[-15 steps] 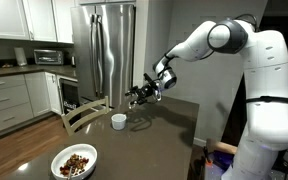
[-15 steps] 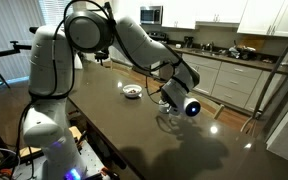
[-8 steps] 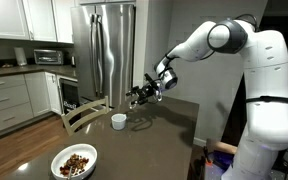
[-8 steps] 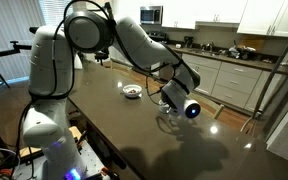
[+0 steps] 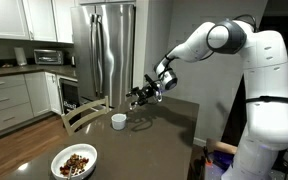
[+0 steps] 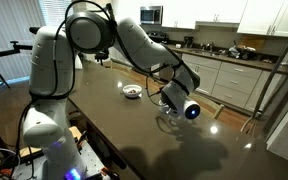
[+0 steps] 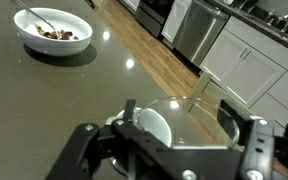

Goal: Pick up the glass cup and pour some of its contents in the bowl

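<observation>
My gripper [image 7: 189,122] is shut on the glass cup [image 7: 212,104], whose clear wall spans the gap between the two fingers [image 7: 130,108]. I cannot make out its contents. In both exterior views the gripper [image 5: 142,95] [image 6: 172,100] hangs above the dark table [image 5: 169,140]. The bowl [image 5: 74,160] is wide and white with brown pieces inside, near the table's front corner. It also shows in the wrist view [image 7: 54,30] at upper left and in an exterior view [image 6: 131,92], apart from the gripper.
A small opaque white cup [image 5: 118,120] stands on the table just below the gripper and shows behind the glass in the wrist view [image 7: 152,128]. A wooden chair [image 5: 84,112] stands at the table's edge. A steel fridge [image 5: 104,50] and kitchen counters [image 6: 234,75] lie beyond.
</observation>
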`<state>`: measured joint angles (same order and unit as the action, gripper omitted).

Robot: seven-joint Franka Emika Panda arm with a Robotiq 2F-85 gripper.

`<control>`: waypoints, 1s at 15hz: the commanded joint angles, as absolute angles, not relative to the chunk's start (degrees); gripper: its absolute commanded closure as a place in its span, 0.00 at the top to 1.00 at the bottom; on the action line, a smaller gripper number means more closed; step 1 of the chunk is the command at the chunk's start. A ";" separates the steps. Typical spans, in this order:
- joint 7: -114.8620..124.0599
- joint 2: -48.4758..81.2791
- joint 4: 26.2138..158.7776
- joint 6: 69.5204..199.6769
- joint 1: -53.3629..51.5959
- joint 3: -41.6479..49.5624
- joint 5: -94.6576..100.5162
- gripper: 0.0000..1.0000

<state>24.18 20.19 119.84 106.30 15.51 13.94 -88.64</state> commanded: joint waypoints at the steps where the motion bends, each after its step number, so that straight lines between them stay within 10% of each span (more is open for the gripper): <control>1: 25.97 21.50 118.68 104.60 16.11 14.25 -88.89 0.59; 15: 31.15 31.33 115.58 94.07 21.28 15.07 -91.79 0.59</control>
<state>28.46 28.69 117.69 97.28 19.96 15.16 -89.96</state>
